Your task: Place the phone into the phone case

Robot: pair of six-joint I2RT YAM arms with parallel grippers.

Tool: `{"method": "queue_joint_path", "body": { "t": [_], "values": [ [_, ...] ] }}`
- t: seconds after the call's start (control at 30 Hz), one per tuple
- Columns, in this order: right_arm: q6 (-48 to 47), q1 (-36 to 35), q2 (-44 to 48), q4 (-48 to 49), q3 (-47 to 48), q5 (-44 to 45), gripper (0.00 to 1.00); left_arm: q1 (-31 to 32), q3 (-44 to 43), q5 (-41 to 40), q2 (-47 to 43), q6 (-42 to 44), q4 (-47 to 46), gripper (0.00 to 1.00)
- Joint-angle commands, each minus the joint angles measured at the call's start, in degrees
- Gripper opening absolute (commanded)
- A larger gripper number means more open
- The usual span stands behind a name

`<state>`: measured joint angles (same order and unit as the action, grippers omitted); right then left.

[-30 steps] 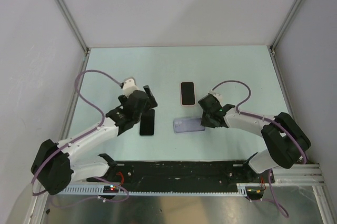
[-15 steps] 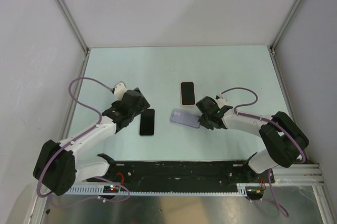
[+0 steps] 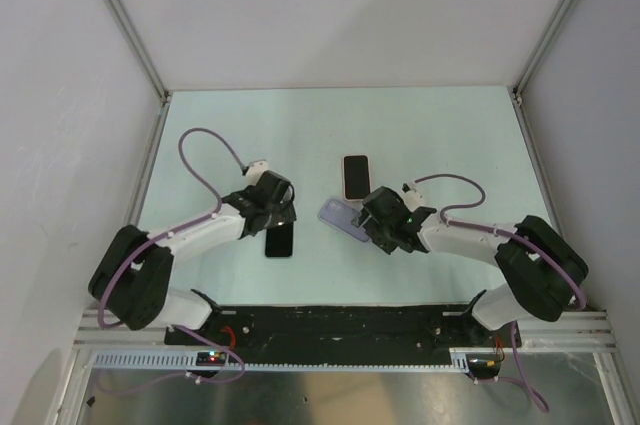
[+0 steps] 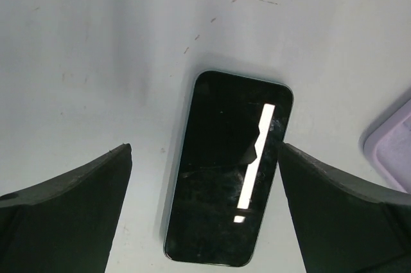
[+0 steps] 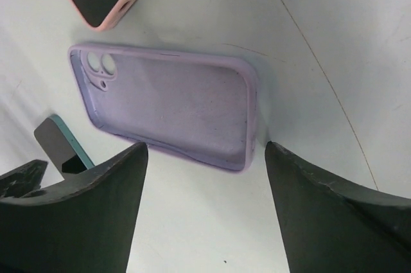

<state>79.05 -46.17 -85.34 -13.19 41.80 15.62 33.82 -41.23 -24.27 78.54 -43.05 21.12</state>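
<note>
Black glass first: phone (image 4: 228,170), flat and screen up on the table, lengthways between the fingers (image 4: 70,215) of the left gripper (image 4: 204,151). Spread wide, touching nothing, one finger to each side of the phone's near half. Bright strip of light mirrored on the screen.

Just to the right, lilac phone case (image 5: 170,106), hollow side up, camera cut-out at the end toward the phone, lying askew and apart from it. Right gripper (image 5: 205,148) low at the near long edge of the case, likewise spread and pinching nothing, with the fingertips just short of the rim.

Beyond the case, a pink-cased phone (image 3: 356,176), close by but separate.

Underneath, pale mint table (image 3: 450,135), lightly scuffed. Around it, plain grey-white walls (image 3: 330,15) on three sides, metal corner posts (image 3: 125,25), black rail (image 3: 340,323) along the near edge by the arm bases.
</note>
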Motion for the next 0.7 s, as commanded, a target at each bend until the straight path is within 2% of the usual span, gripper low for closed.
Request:
{"method": "queue_joint_path", "body": {
  "t": [0.0, 0.4, 0.67],
  "values": [
    [-3.1, -0.1, 4.6, -0.1, -0.2, 1.8, 0.81, 1.1, -3.7, 0.4, 3.2, 7.8, 1.9, 1.00],
    [-17.0, 2.4, 12.8, -2.5, -0.5, 2.4, 0.82, 3.7, -5.3, 3.2, 9.6, 13.0, 3.1, 1.00],
    [-21.7, 3.6, 16.0, -3.1, -0.6, 2.6, 0.82, 3.8, -4.1, 5.9, 10.3, 12.7, 3.0, 0.92]
  ]
}}
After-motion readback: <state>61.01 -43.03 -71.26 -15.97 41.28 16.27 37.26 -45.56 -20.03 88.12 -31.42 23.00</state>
